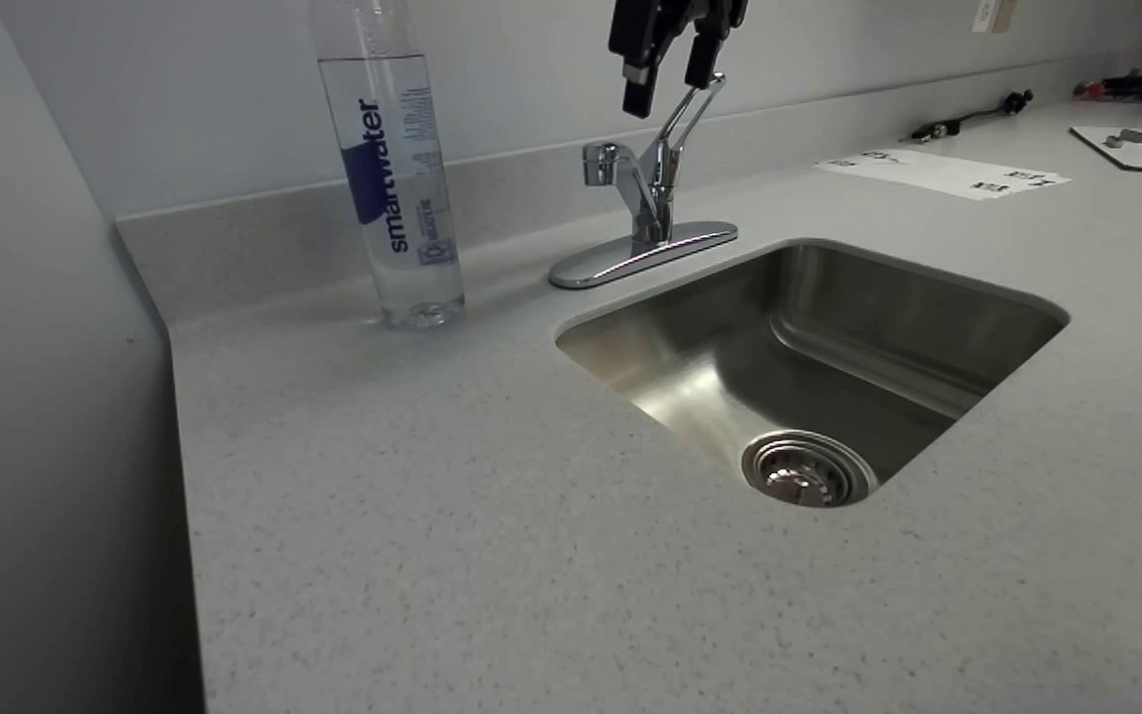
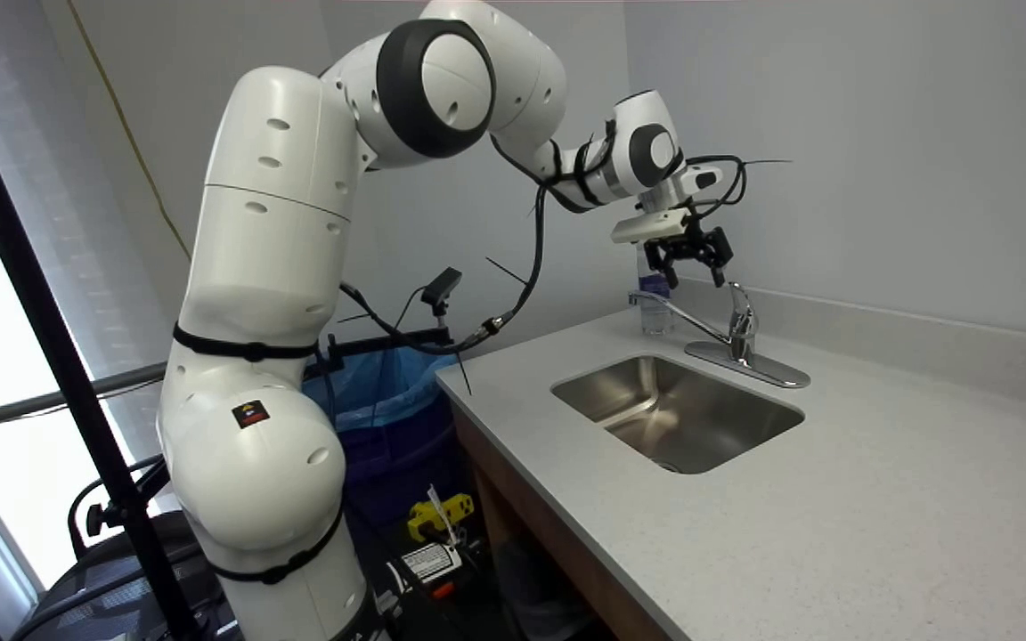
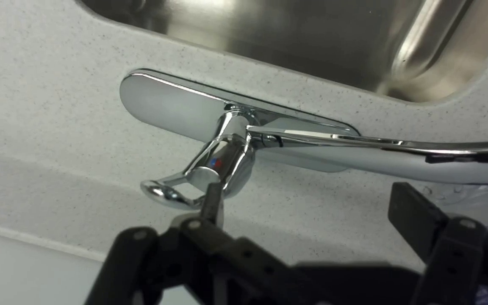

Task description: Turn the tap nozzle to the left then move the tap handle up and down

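Note:
The chrome tap stands behind the sink. Its nozzle [image 1: 609, 164] runs roughly along the base plate, towards the bottle side; it also shows in an exterior view [image 2: 687, 316] and in the wrist view [image 3: 379, 152], where its tip is cut off. The tap handle [image 1: 665, 164] is a raised loop lever with a red-blue dot, also in the wrist view [image 3: 227, 163]. My black gripper [image 1: 670, 91] is open and empty above the tap, fingers down [image 2: 696, 278]. In the wrist view [image 3: 307, 188], one finger overlaps the handle loop's edge; I cannot tell if they touch. The other finger is below the nozzle.
A clear water bottle [image 1: 402, 188] stands on the counter beside the tap, near the nozzle. The steel sink [image 1: 690, 347] is sunk into the counter in front. The wall and a low backsplash [image 2: 923, 329] are close behind. Papers [image 1: 938, 174] lie farther along.

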